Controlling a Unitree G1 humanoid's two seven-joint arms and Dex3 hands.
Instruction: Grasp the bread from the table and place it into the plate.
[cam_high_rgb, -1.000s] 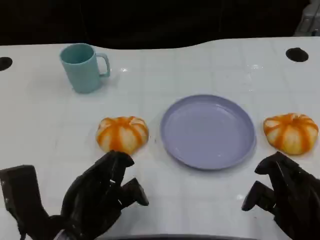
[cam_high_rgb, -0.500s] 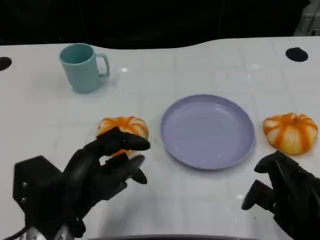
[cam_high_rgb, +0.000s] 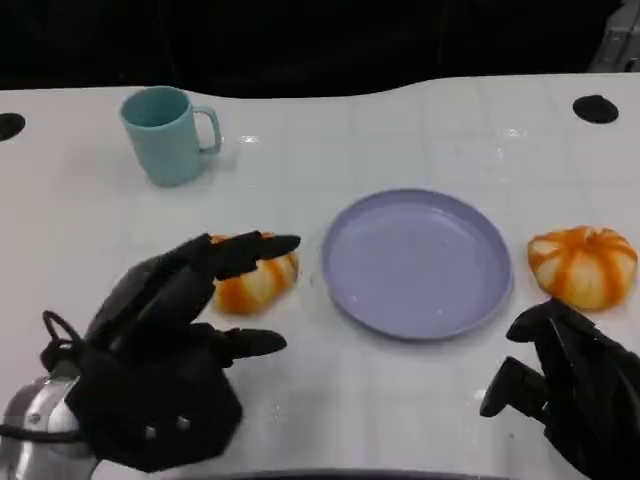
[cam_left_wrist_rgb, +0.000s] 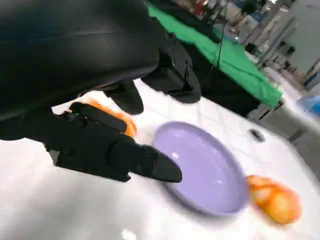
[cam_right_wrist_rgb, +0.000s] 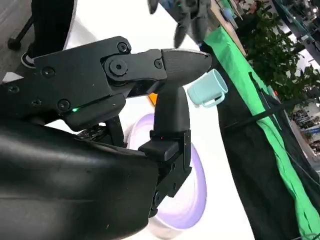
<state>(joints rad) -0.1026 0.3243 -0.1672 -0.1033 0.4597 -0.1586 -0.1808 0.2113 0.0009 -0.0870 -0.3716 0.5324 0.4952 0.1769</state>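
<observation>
- The left hand (cam_high_rgb: 165, 355) hovers with its fingers spread wide and nothing in them, reaching over the near bread roll (cam_high_rgb: 255, 280), set to close around it, I'd say.
- That orange-striped roll sits on the white table (cam_high_rgb: 90, 230), just left of the lilac plate (cam_high_rgb: 418, 262), so the carry looks short.
- A second roll (cam_high_rgb: 583, 265) lies right of the plate, near the right hand (cam_high_rgb: 560, 385), which holds nothing, its fingers loosely curled.
- A teal mug (cam_high_rgb: 165, 133) stands well back, out of the way.
</observation>
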